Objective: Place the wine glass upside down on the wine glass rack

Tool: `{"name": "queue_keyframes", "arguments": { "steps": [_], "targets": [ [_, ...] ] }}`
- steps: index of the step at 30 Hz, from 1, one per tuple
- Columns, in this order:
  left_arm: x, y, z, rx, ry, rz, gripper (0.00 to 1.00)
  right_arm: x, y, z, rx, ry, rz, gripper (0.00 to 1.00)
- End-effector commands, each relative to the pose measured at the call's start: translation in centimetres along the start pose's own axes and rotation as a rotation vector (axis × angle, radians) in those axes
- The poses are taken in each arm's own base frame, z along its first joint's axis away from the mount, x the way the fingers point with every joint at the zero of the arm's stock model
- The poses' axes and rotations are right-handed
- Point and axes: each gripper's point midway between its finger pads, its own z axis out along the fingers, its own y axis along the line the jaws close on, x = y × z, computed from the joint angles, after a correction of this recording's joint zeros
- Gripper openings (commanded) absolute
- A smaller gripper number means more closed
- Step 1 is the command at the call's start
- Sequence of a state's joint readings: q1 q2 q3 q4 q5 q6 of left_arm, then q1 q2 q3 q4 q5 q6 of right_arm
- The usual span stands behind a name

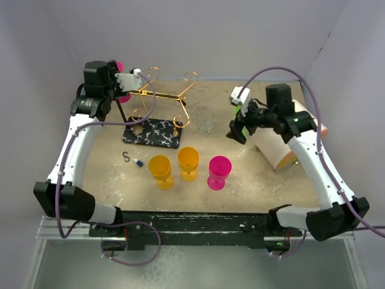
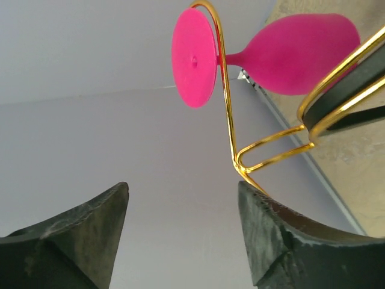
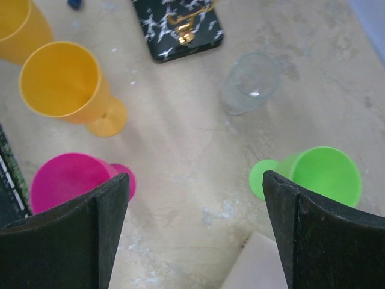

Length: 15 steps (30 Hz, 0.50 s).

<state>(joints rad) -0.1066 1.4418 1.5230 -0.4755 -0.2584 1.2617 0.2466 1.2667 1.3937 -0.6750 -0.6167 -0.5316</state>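
Observation:
A pink wine glass (image 2: 289, 54) hangs in a gold wire arm of the wine glass rack (image 2: 228, 108). Its stem sits between the wires, with its round foot (image 2: 194, 57) on the other side of them from the bowl. My left gripper (image 2: 183, 188) is open just clear of the glass, nothing between its dark fingers (image 2: 90, 232). From above, the left gripper (image 1: 132, 78) sits at the rack's (image 1: 162, 94) back left arm, with the pink glass (image 1: 124, 96) mostly hidden behind it. My right gripper (image 1: 237, 128) hovers open and empty over the table.
The rack's black marbled base (image 1: 152, 132) lies left of centre. Two yellow glasses (image 1: 160, 170) (image 1: 188, 161) and another pink glass (image 1: 219, 171) stand in front. A clear glass (image 3: 249, 84), a green glass (image 3: 328, 174) and a white box (image 1: 280, 147) are at the right.

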Motion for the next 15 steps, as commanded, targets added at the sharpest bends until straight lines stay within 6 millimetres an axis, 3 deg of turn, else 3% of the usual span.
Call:
{"name": "queue_keyframes", "arguments": {
  "steps": [1, 5, 9, 15],
  "targets": [
    [-0.6, 2.0, -3.9, -0.046, -0.073, -0.197, 0.81, 1.9, 4.0, 1.0, -0.070, 0.128, -0.042, 0.93],
    [-2.1, 3.0, -6.6, -0.050, -0.179, -0.381, 1.00, 4.1, 6.0, 2.1, -0.136, 0.207, -0.048, 0.91],
    [-2.9, 2.8, -7.9, -0.018, -0.229, -0.485, 0.99, 5.4, 7.8, 3.0, -0.197, 0.263, -0.055, 0.88],
    [-2.7, 2.7, -8.1, -0.027, -0.218, -0.540, 0.99, 7.3, 9.2, 4.4, -0.229, 0.340, -0.067, 0.82]
  ]
}}
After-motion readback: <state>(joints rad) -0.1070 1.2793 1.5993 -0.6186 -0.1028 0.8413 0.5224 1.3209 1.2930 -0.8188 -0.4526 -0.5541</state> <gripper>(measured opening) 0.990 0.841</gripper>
